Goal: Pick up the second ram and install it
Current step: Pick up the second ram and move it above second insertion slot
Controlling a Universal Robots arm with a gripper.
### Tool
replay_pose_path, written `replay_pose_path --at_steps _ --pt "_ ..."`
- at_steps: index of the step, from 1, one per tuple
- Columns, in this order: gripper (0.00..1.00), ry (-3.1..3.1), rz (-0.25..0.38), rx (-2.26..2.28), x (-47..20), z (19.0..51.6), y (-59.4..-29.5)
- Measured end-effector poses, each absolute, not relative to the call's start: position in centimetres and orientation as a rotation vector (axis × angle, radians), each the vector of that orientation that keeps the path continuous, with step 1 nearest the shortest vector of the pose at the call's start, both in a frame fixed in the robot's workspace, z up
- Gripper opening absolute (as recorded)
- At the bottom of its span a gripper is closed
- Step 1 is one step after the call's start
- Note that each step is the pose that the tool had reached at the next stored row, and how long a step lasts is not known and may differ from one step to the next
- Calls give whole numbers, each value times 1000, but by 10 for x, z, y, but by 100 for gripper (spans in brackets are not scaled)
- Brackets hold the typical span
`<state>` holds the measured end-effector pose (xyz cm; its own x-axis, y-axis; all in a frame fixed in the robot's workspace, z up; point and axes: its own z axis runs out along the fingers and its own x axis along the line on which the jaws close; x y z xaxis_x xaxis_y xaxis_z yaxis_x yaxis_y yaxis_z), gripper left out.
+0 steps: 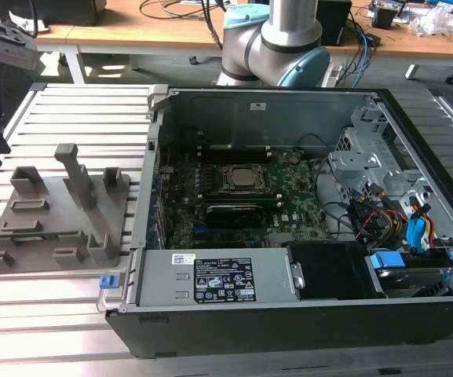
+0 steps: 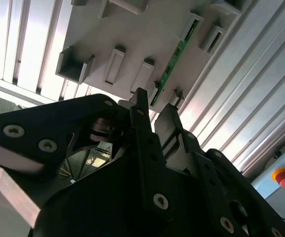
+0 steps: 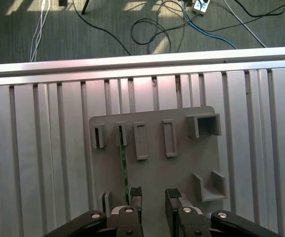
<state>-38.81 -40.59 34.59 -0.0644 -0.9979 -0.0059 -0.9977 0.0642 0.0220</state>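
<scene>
Second ram (image 3: 123, 165) sits on edge in the grey holder tray (image 3: 182, 173), held between slotted posts. It also shows as a green stick in the second wrist view (image 2: 175, 59). Gripper (image 3: 154, 196) is over the tray, fingers spread, nothing between them. The stick's near end is lost beside one fingertip (image 3: 135, 193); can't tell if they touch. Open PC case (image 1: 289, 236) is well apart.
</scene>
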Motion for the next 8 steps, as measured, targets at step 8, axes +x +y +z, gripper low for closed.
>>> replay_pose_path --at_steps 8 --pt "33 -2284 -31 2141 -388 338 -406"
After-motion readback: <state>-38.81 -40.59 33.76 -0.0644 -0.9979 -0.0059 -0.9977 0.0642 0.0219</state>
